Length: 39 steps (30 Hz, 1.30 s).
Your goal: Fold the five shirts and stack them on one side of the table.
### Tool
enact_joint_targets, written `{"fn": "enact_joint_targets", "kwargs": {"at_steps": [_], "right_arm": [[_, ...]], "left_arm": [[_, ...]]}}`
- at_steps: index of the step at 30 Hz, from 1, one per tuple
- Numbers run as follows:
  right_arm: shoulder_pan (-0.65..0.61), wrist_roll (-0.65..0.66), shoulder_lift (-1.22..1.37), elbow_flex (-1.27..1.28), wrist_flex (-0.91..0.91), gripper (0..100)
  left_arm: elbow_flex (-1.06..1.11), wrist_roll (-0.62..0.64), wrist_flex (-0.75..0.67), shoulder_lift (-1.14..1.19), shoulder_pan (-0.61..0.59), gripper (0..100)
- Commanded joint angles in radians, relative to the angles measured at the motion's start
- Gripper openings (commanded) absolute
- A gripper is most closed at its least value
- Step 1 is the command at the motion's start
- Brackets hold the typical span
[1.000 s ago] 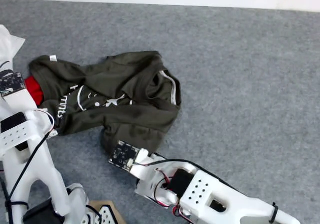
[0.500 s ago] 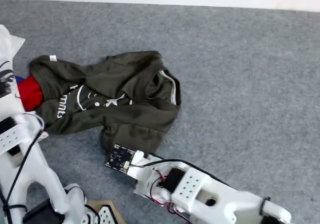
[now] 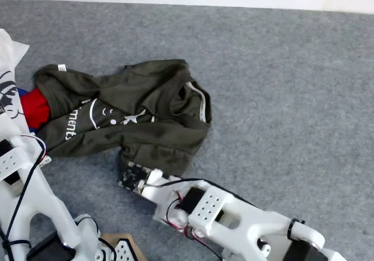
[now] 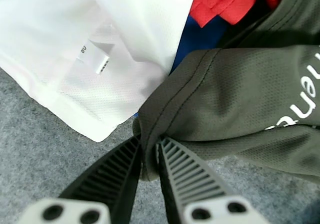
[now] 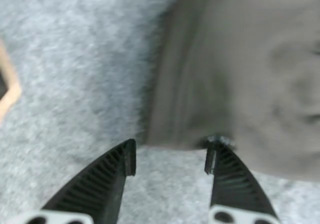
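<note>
Right tool [image 5: 171, 151] nearer olive shirt [image 3: 146, 132] hem, maybe touching

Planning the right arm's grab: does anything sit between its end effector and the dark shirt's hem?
Nothing visible does. The right end effector is open right at the hem of the dark shirt, with just bare grey table covering around its fingertips.

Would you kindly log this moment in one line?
left gripper: jaws shut on olive shirt | right gripper: jaws open at its edge | unfolded
</note>
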Motion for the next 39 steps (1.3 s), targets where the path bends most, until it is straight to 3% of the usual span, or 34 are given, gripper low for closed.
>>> {"fn": "enact_joint_targets", "kwargs": {"at_steps": [1, 17, 23, 27, 30, 35, 39], "right_arm": [[0.054, 0.011, -0.068, -0.051, -0.015, 23.2], [0.062, 0.012, 0.211, -0.130, -0.102, 22.4], [0.127, 0.011, 0.242, -0.174, -0.099, 0.0], [0.217, 0.009, 0.236, -0.185, -0.077, 0.4], [0.269, 0.006, 0.154, -0.203, -0.004, 0.7], [0.389, 0.011, -0.136, -0.211, 0.119, 0.7], [0.507, 0.015, -0.410, -0.248, 0.232, 0.7]], "left_arm": [[-0.027, 0.006, -0.012, -0.016, -0.005, 1], [0.013, 0.005, -0.043, -0.015, -0.004, 1], [0.027, 0.005, -0.055, -0.015, -0.002, 1], [0.030, 0.006, -0.055, -0.015, 0.048, 1], [0.035, 0.026, -0.055, -0.015, 0.134, 1], [0.016, 0.180, -0.123, -0.021, 0.283, 1], [-0.096, 0.264, -0.127, -0.024, 0.308, 1]]}}
